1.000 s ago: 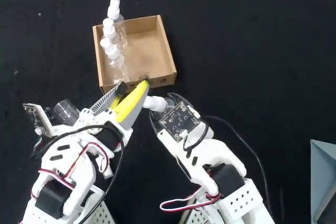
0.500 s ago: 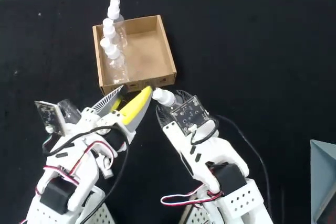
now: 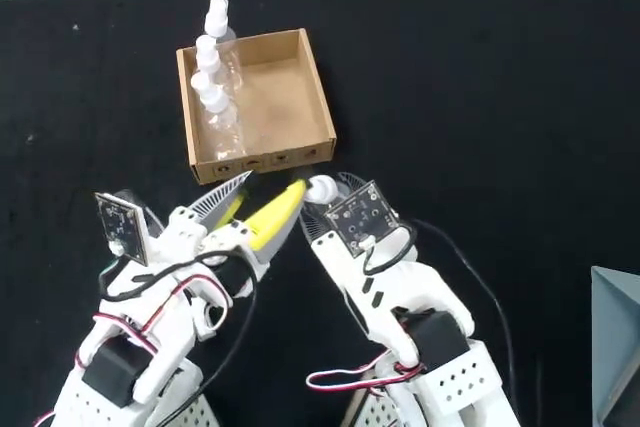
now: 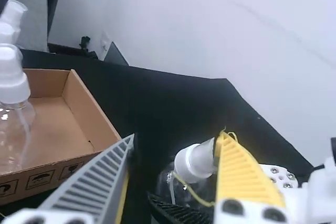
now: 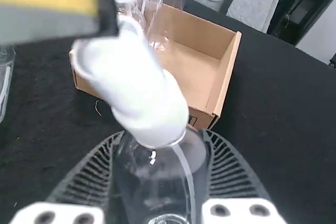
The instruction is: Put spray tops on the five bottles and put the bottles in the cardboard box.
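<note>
As the spray top [image 3: 321, 188] looks seated, the high view has it between the cardboard box [image 3: 319, 97] and the desk's [image 3: 500, 97] near edge, my left gripper [image 3: 272, 183] alongside, jaws apart. Left wrist: its yellow jaw touches that top. Right wrist: my right gripper [image 5: 157, 150] clamps the bottle [image 5: 152, 187]; next, I lift it in.

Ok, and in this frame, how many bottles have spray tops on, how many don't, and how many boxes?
Capped bottles standing in the box: 3
Held capped bottle, in the right gripper: 1
Uncapped bottle: 1
Cardboard box: 1
Total: 6
</note>
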You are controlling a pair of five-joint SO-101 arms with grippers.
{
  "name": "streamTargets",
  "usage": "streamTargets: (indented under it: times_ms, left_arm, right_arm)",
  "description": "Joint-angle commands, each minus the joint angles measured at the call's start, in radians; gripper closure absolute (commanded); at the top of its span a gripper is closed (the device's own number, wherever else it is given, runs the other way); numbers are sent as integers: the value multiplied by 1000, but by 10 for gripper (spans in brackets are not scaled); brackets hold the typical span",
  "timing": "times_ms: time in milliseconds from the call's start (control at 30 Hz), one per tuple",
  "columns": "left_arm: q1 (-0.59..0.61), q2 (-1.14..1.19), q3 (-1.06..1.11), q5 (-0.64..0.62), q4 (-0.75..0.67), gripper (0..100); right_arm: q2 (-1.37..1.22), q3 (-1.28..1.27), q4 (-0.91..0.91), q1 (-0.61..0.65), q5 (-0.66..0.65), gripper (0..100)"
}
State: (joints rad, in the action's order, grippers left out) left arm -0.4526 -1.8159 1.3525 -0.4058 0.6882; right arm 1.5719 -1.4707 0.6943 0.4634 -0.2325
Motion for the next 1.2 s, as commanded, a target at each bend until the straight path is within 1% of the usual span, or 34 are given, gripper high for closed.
streamTargets:
  times_ms: [0,300,400,500,967,1033,1167]
  left_arm:
    - [-31,9,-12,20,-3,776]
    - [-22,8,-12,12,-46,777]
    - [-22,8,-15,-34,-51,776]
    - [-22,6,-15,-48,-52,776]
    - [-22,6,-31,-49,-52,780]
    - [-1,6,-36,-51,-51,780]
    - [68,6,-53,-112,-52,780]
  right_arm:
    - [35,30,2,-17,3,900]
    - [35,30,2,-18,3,900]
    - [35,30,2,-20,5,900]
    - [35,30,2,-21,8,900]
    - [35,31,2,-23,9,900]
    - [35,31,2,-23,9,900]
    - [35,31,2,-23,9,900]
